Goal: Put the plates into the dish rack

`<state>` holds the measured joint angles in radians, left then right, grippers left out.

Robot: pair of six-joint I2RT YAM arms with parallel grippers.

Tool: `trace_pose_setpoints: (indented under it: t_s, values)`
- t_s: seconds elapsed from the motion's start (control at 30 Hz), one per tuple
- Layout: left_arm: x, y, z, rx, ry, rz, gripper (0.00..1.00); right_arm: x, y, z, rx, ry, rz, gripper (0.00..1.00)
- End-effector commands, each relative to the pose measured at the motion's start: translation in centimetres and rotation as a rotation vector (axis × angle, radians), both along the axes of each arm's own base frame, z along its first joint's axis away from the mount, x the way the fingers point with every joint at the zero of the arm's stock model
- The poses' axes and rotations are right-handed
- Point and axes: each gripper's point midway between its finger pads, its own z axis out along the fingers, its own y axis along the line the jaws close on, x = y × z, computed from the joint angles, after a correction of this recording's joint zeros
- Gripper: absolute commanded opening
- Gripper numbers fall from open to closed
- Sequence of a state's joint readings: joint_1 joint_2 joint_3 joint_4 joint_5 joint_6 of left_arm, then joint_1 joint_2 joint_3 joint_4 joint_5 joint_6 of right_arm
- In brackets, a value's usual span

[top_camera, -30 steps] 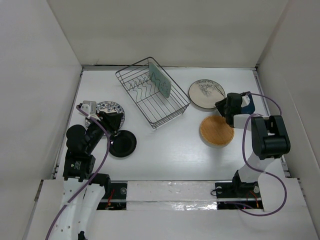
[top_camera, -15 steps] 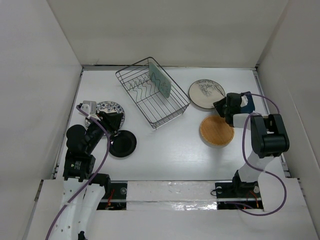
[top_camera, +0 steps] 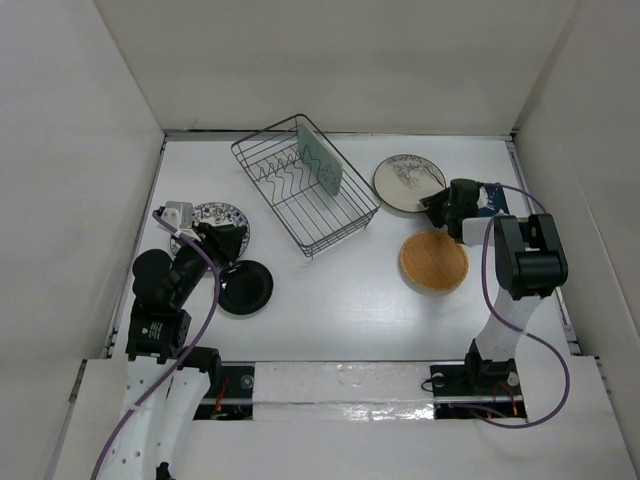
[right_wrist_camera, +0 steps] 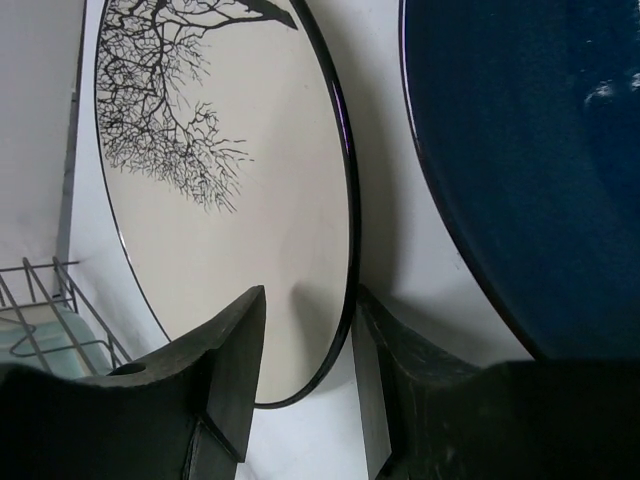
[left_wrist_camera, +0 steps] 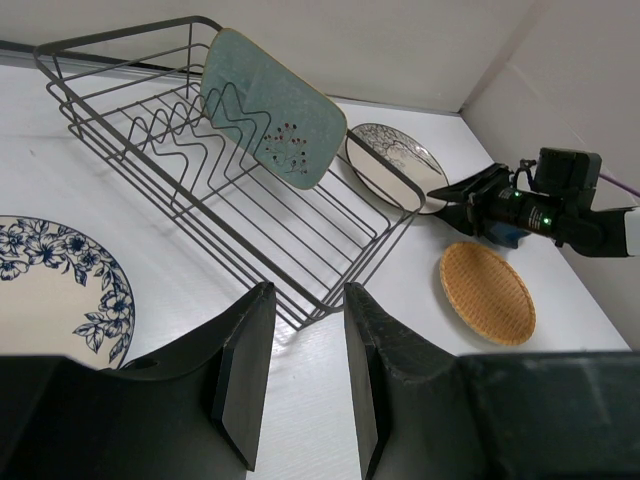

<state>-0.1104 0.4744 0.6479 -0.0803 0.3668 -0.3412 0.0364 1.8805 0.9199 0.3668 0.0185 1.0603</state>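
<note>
My right hand is down at the right-hand edge of the cream plate. Its fingers are spread with the plate's dark rim between them, one over the sketched face and the other just outside the edge. A gap shows only on the left side of the rim, so nothing is pinched. I cannot tell from the wrist view whether that edge is lifted or lies flat. The blue dish sits just beside it on the right, with a narrow strip of white surface between the two. From above, the tan plate lies flat near my right arm, on the near side of the cream one and apart from it. The rack stands at an angle toward the far middle. The green plate is up on its edge inside it at the far end, leaning among the tines; the other slots hold nothing. My left hand hangs on the left side, fingers parted and holding nothing, facing the rack. The patterned plate lies flat just beside that hand, and the black plate is on the surface a little nearer to the arm bases.
</note>
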Motion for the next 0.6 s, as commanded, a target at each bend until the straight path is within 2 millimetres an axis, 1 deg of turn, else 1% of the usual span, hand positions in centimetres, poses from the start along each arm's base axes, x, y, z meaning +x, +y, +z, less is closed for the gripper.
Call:
trace_pose_setpoints:
  t_s: [0.0,0.03,0.07,0.13,0.17,0.2,0.23,0.27,0.3,0.33,0.37,0.4,0.47,0.5,0.53,0.57]
  values:
    - [-0.4,-0.2,2.3,0.000,-0.068,-0.015,0.31,2.3,0.6,2.2,0.055,-0.076,-0.039,0.44]
    - [-0.3,-0.2,2.3,0.000,-0.068,-0.014,0.31,2.6,0.5,2.3,0.063,-0.083,-0.051,0.43]
    - [-0.4,-0.2,2.3,0.000,-0.068,-0.015,0.31,2.9,0.4,2.3,0.068,-0.094,-0.062,0.39]
    - [-0.3,-0.2,2.3,0.002,-0.070,-0.012,0.31,3.3,0.3,2.3,0.096,-0.107,-0.087,0.35]
    - [-0.3,-0.2,2.2,0.000,-0.066,-0.012,0.31,3.7,0.4,2.7,0.108,-0.128,-0.091,0.32]
    - [-0.3,-0.1,2.3,0.002,-0.067,-0.011,0.31,3.8,0.3,2.5,0.119,-0.128,-0.103,0.29]
    - [-0.3,-0.1,2.3,0.000,-0.066,-0.009,0.31,4.1,0.2,2.6,0.123,-0.138,-0.115,0.22]
    - [-0.3,-0.1,2.3,0.000,-0.068,-0.009,0.31,4.2,0.0,2.6,0.129,-0.144,-0.127,0.19]
    - [-0.3,-0.1,2.3,0.002,-0.067,-0.008,0.31,4.1,0.0,2.7,0.151,-0.150,-0.141,0.15]
    - [-0.3,-0.1,2.2,0.001,-0.066,-0.006,0.31,4.2,-0.4,2.9,0.141,-0.165,-0.161,0.10]
    - [-0.2,0.0,2.2,0.001,-0.065,-0.004,0.31,4.3,0.0,3.6,0.140,-0.198,-0.159,0.04]
    - [-0.3,0.0,2.2,0.001,-0.065,-0.004,0.31,4.1,-0.2,3.6,0.133,-0.201,-0.167,0.02]
    - [-0.2,0.0,2.0,0.001,-0.060,-0.005,0.31,4.1,-0.8,5.7,0.105,-0.262,-0.181,0.00]
    - [-0.2,0.0,2.1,0.001,-0.062,-0.004,0.31,3.7,-1.0,5.9,0.087,-0.277,-0.174,0.00]
    - [-0.2,0.0,2.2,0.000,-0.068,-0.004,0.31,3.6,-0.9,6.6,0.084,-0.301,-0.165,0.00]
    - [-0.2,0.0,2.1,0.001,-0.063,-0.004,0.31,3.6,-0.9,8.6,0.085,-0.359,-0.160,0.00]
